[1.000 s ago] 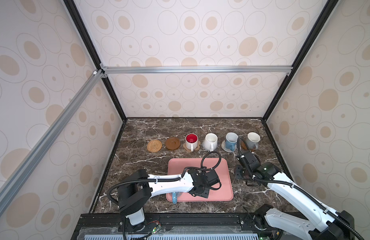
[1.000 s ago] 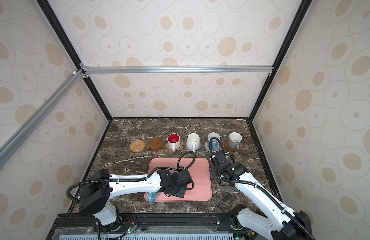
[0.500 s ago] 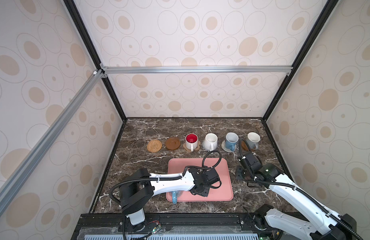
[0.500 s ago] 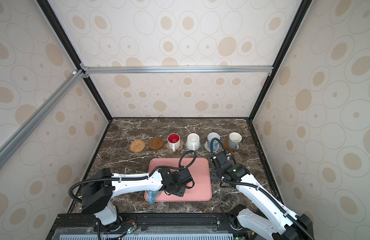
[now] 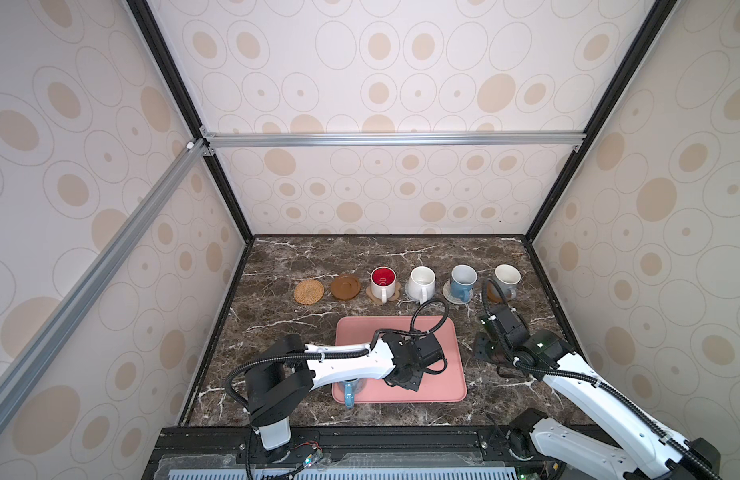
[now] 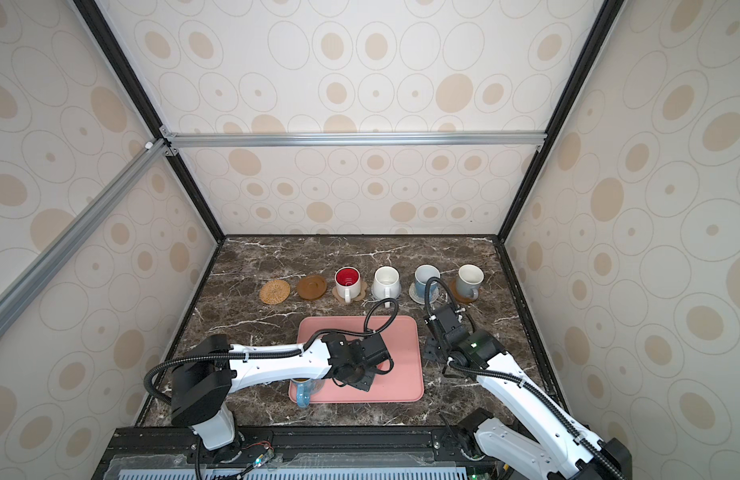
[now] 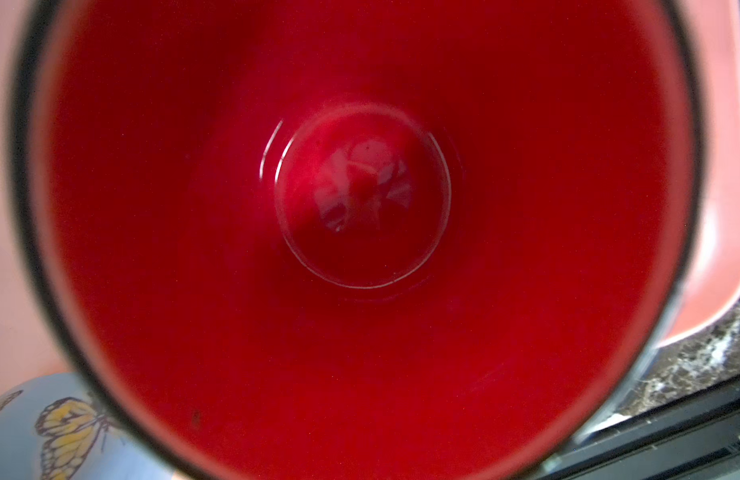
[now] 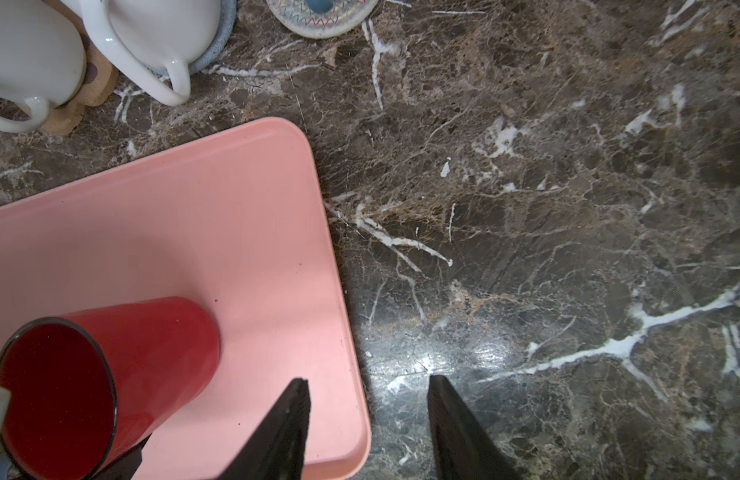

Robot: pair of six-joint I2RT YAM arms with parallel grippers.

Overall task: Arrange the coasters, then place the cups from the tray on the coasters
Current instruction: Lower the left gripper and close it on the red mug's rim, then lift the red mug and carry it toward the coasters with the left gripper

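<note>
- The red cup [image 8: 152, 349] is standing upright on the pink tray [image 8: 193, 216], with its long axis vertical and its mouth facing up. The left wrist view is looking straight down into its red inside (its handle is not showing in any view).
- The left gripper [image 5: 404, 374] is hanging directly over that cup, in the near half of the tray, with its jaws closed tight. Its fingers are hidden, so I cannot tell whether they are pinching the cup.
- The blue cup [image 5: 350, 390] is standing at the tray's near left corner, partly under the left arm, with its handle pointing toward the near table edge. A yellow butterfly is showing on its side in the left wrist view.
- The right gripper [image 8: 366, 382] is hovering at the tray's right edge and holding nothing. Its black fingers [image 8: 285, 424] are standing partly apart, one above the tray's rim and the other above the marble tabletop [image 8: 567, 208].
- In the back row, the rattan coaster [image 5: 309, 291] and a brown wooden coaster [image 5: 345, 286] are lying bare, side by side.
- To their right, four cups are sitting upright, with their handles pointing to the front:
  - the red-lined white cup [image 5: 382, 280] on the paw-shaped coaster [image 5: 396, 294];
  - the plain white cup [image 5: 421, 281] next to it;
  - the light blue cup [image 5: 463, 279] on the cream coaster [image 5: 451, 294];
  - the grey-white cup [image 5: 507, 277] on a second brown disc [image 5: 493, 296].
</note>
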